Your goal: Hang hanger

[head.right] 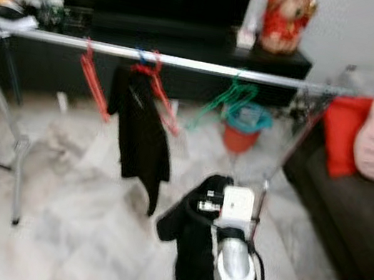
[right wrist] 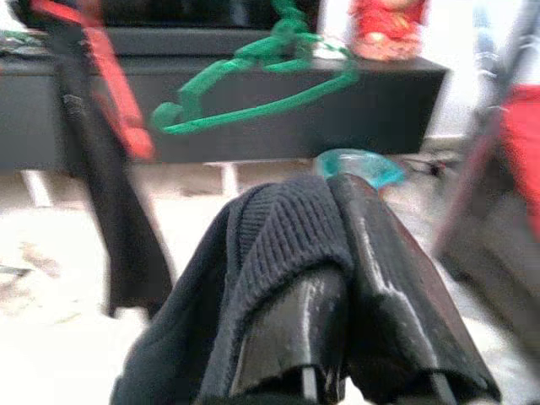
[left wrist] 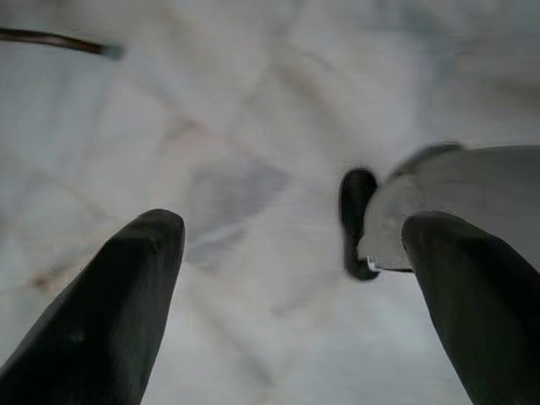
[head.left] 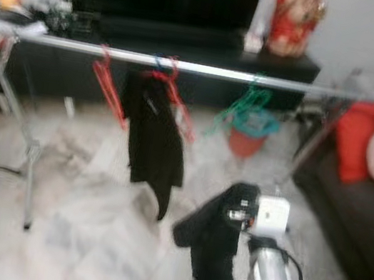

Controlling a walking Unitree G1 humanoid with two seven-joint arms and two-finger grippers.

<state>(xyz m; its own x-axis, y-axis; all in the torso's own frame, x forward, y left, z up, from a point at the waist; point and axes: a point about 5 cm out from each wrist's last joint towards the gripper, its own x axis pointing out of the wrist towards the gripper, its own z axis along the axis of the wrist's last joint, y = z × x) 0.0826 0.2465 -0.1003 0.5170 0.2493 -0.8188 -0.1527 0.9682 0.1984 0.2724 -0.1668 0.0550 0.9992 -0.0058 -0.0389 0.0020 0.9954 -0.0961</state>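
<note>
Right gripper (right wrist: 337,278) is clamped on a black knit garment (head.left: 215,250), held below the rail (head.left: 185,66), near the green hanger (head.left: 247,107). You've nothing hung yet w/ this piece. Left gripper (left wrist: 295,278) gapes wide, idle.

Right gripper (right wrist: 337,278) raised forward with fingers closed; left gripper (left wrist: 291,278) hangs with fingers apart.

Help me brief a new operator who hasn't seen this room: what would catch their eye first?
The silver rail spanning the room, with red hangers, a black garment and a green hanger hung on it. Next, the right gripper in front, shut on a black cloth that dangles below the rail. A red statue sits on the dark cabinet behind.
</note>
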